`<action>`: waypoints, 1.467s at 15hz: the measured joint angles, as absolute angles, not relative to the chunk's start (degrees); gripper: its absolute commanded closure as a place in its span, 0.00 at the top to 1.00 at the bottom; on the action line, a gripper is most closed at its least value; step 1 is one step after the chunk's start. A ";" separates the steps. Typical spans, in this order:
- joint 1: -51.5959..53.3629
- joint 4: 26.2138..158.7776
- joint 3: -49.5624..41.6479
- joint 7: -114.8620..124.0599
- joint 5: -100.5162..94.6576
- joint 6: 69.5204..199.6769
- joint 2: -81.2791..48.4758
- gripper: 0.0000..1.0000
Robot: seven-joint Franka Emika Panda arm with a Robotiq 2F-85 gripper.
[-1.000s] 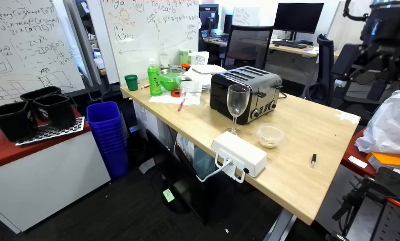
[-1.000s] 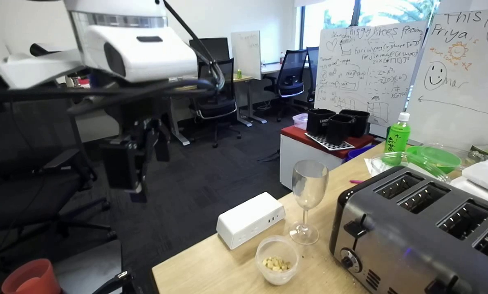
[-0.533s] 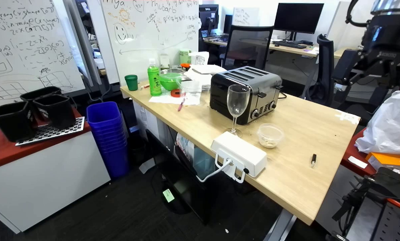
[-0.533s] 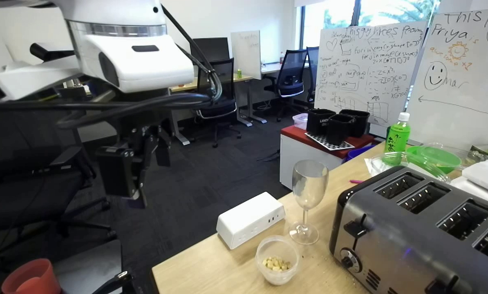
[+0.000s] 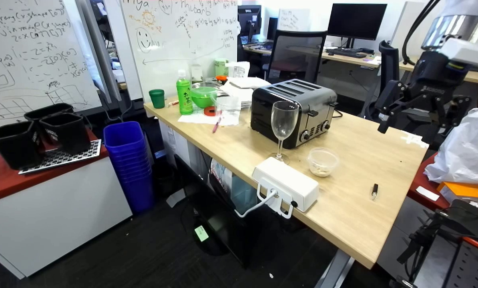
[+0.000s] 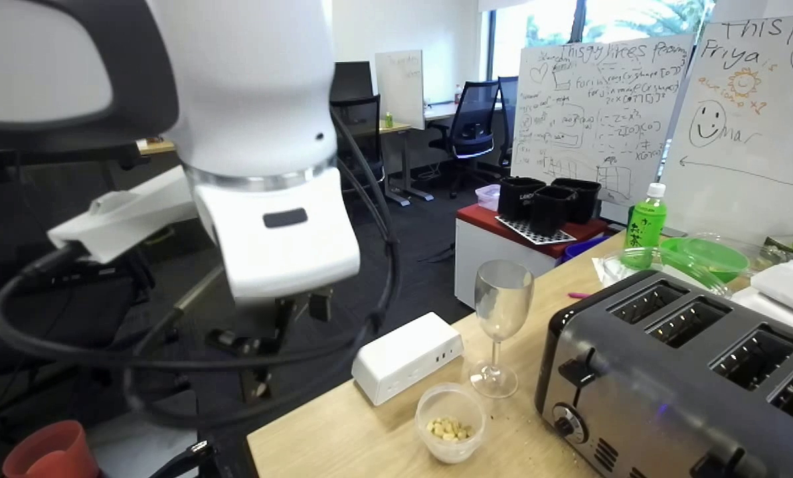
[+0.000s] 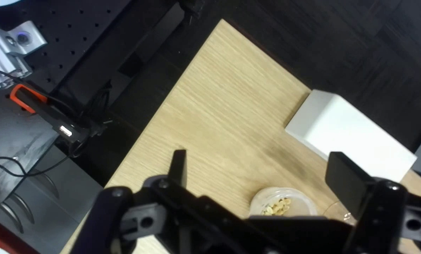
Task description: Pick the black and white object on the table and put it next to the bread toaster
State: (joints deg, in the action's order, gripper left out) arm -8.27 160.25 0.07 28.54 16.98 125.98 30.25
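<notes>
The black and white object (image 5: 374, 191) lies small and dark on the table (image 5: 359, 144) near its end in an exterior view. I cannot make it out in the wrist view. The chrome bread toaster (image 5: 295, 114) stands farther along the table and also shows in an exterior view (image 6: 675, 372). My gripper (image 5: 410, 127) is above and beyond the table's far edge there, apart from the object. In the wrist view the gripper (image 7: 258, 153) is open and empty, its fingers (image 7: 178, 167) wide apart over the table. The arm partly hides it in an exterior view.
A clear wine glass (image 5: 284, 122) stands beside the toaster. A plastic cup of nuts (image 5: 322, 162) and a white power strip (image 5: 286, 182) are between the toaster and the object. A white plastic bag (image 5: 463, 148) lies beyond the table's edge.
The arm has swung toward the table, and the gripper has moved left and tilted in an exterior view. The object and the toaster have not moved.
</notes>
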 measured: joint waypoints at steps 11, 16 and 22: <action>-9.77 160.23 -1.75 42.88 19.07 142.45 7.99 1.00; -9.56 160.16 -3.69 44.08 21.61 146.43 1.31 1.00; -9.37 160.05 -4.56 42.71 30.30 153.92 -5.55 1.00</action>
